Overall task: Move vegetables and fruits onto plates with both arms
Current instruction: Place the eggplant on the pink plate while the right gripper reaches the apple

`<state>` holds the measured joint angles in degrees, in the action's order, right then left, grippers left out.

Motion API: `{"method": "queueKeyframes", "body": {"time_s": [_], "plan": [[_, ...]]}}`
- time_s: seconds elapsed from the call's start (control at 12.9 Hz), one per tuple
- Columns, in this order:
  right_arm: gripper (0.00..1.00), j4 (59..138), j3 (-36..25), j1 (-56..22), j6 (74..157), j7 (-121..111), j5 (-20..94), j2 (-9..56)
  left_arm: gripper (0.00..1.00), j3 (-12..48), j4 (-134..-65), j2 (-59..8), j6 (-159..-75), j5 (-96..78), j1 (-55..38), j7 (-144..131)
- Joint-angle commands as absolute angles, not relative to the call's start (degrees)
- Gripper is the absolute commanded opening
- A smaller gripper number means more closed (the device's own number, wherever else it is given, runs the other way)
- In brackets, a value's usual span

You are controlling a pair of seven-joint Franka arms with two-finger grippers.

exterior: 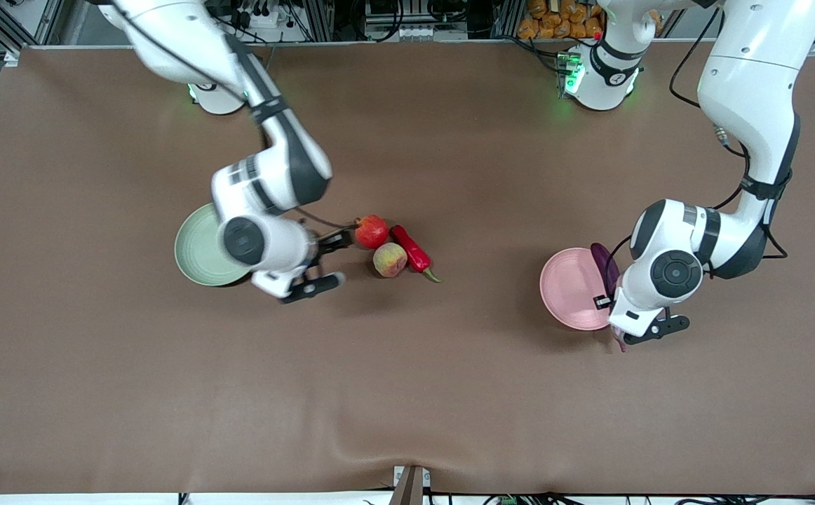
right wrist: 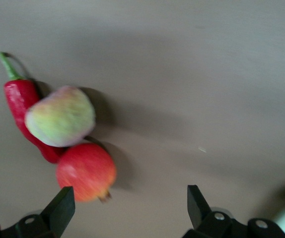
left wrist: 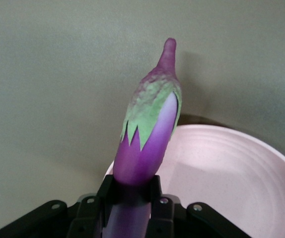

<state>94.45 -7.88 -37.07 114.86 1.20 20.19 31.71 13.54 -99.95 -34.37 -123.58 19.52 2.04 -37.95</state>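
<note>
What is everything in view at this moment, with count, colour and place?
Round pomegranate-like fruit: one, red, mid-table, beside the peach.
Peach: one, yellowish-pink, nearer the front camera than the red fruit.
Shiny chili pepper: one, red, green stem, beside the peach.
Long glossy eggplant: one, purple, held over the pink plate's edge.
Round shallow plates: pale green, pink.
Table: brown.
Right gripper: fingers open, by the red fruit.
Left gripper: gripping the eggplant.

A brown cloth covers the counter (exterior: pixel 407 393), lying flat and smooth. Along the far edge stands a metal frame with cables (exterior: pixel 260 14) (plus some orange packets (exterior: pixel 558 21), too small to identify).
</note>
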Motion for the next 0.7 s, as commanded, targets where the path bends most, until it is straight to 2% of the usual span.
{"method": "queueKeyframes", "body": {"time_s": [0.0,0.08,0.16,0.23,0.31,0.39,0.62], "plan": [[1.00,101.1,-8.6,-42.0,124.9,1.0,21.2,31.8,0.00,13.7,-97.7,-35.6,-123.3,20.6,1.8,-40.8],[1.00,102.6,-8.6,-43.0,126.7,1.0,21.2,31.8,0.00,13.7,-97.6,-35.9,-123.3,20.6,1.7,-41.4],[1.00,102.8,-8.6,-43.3,126.8,1.1,21.1,31.9,0.10,13.7,-97.6,-35.9,-123.3,20.6,1.6,-41.4],[1.00,102.8,-8.6,-43.5,126.7,1.1,21.2,32.5,0.44,13.7,-97.5,-35.9,-123.3,20.6,1.6,-41.4],[1.00,103.0,-8.5,-44.1,126.7,1.2,21.2,32.6,0.86,13.7,-97.6,-35.8,-123.3,20.4,1.6,-41.4],[1.00,103.2,-8.5,-45.5,126.8,1.4,21.3,33.0,1.00,13.9,-97.6,-35.6,-123.2,20.3,1.7,-41.4],[1.00,103.1,-8.5,-46.2,127.0,1.5,21.4,33.4,1.00,14.7,-97.5,-34.8,-122.5,20.3,0.0,-45.7]]}}
